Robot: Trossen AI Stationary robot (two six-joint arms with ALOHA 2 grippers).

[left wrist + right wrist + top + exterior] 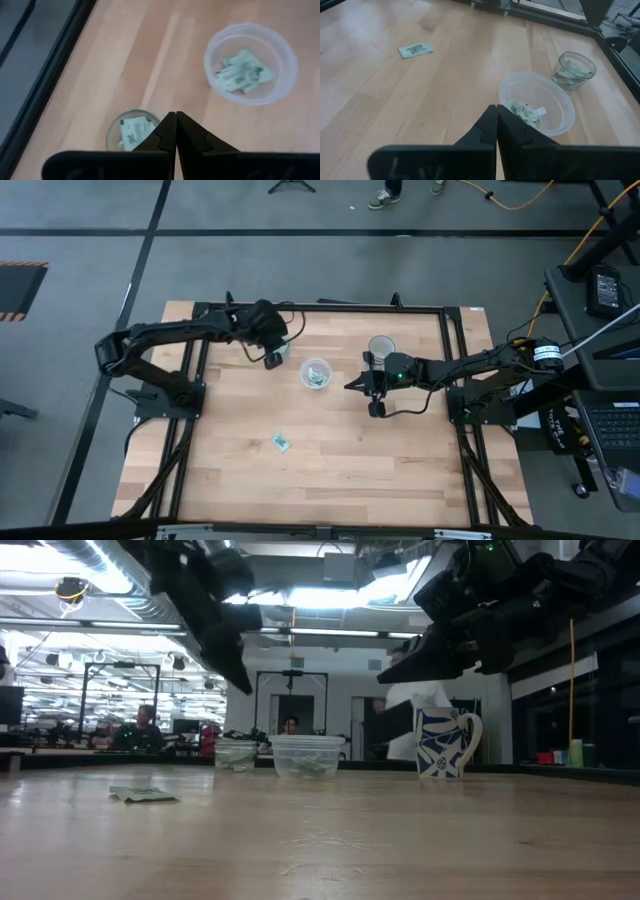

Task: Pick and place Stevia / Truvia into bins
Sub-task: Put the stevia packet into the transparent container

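Nearest, toward the lower middle of the high view, lay one pale green Stevia / Truvia sachet [281, 443] flat on the wooden table [400, 470], alone, well apart from both bins; showed also at the left of the low view [145, 795] and in the upper left of the right wrist view [415, 49]

Farther in, near the centre of the high view, stood the wider translucent bin [317, 373] with several sachets inside, seen through its wall in the low view [307, 756]; appeared in the upper right of the left wrist view [251, 64] and right of centre in the right wrist view [537, 102]

Right of that bin hung the right gripper [352, 386], raised off the table, fingers pressed fully together and holding nothing [496, 131]

Farther still, upper left of centre in the high view, hung the left gripper [272, 360], likewise clamped tight on nothing [176, 135], directly over the little clear bin [131, 131], which held a few sachets [575, 70] [236, 754]

On the table near its far edge in the low view stood a patterned mug [445, 741], with people at desks far behind
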